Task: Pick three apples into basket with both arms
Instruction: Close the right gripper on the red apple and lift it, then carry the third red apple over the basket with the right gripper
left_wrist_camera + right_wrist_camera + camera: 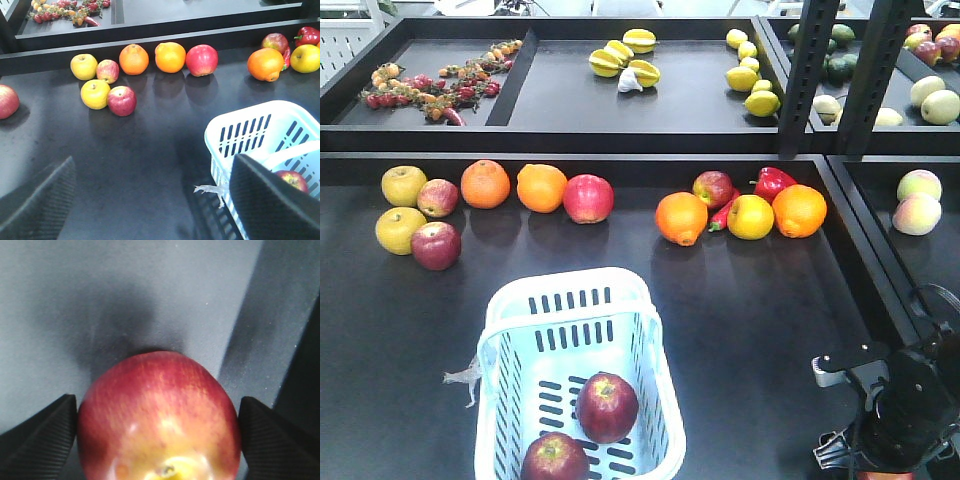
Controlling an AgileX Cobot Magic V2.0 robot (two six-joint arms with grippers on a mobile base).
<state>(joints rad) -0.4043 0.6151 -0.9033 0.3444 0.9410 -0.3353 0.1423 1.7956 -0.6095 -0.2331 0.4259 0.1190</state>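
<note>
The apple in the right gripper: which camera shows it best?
The right wrist view: the apple fills the frame between the right gripper fingers, which touch both its sides. The front view shows the arm at the lower right, the apple mostly hidden. The left wrist view does not show it.

two red apples [607, 406] in basket [570, 300], third [157, 420] between jaws

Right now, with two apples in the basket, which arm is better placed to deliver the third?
Right. The right tool has a red apple between its fingers. The left tool is open and empty beside the basket, which holds two apples.
</note>
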